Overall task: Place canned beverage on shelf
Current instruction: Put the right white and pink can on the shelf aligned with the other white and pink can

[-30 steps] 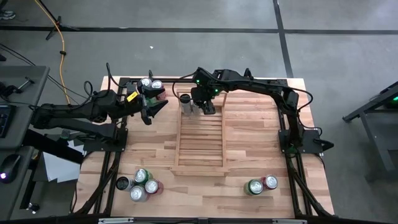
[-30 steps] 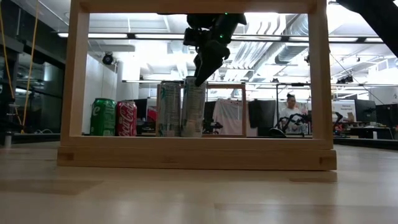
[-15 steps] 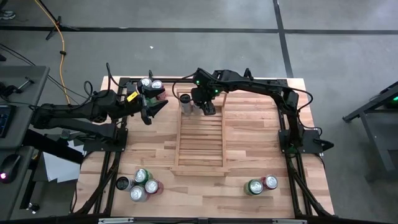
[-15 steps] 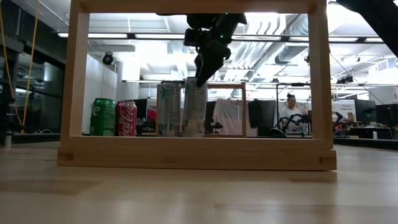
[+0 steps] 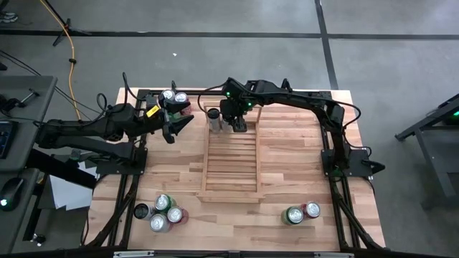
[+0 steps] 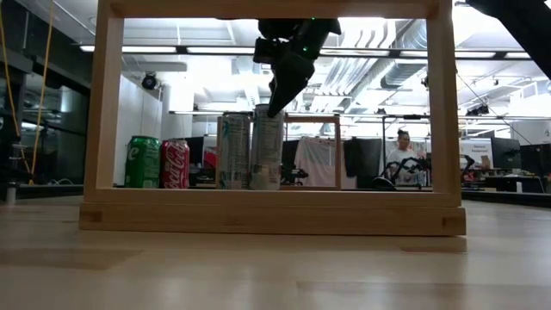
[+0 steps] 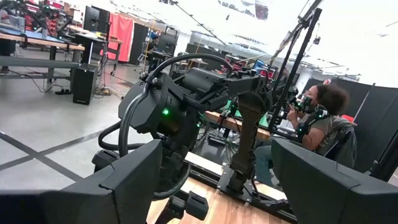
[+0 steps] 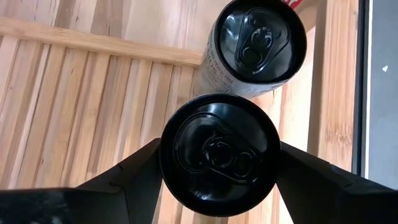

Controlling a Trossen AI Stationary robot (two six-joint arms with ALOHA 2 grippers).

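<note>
- high view: the right gripper (image 5: 231, 123) hangs over the far end of the shelf (image 5: 231, 161); the left gripper (image 5: 177, 123) waits open and empty beside it.
- low view: 2 tall cans stand side by side on the shelf's far end.
- right wrist view: fingers (image 8: 323, 180) flank the near can (image 8: 219, 153), seemingly gripping.
- likely seating it; next, release and lift straight.
</note>
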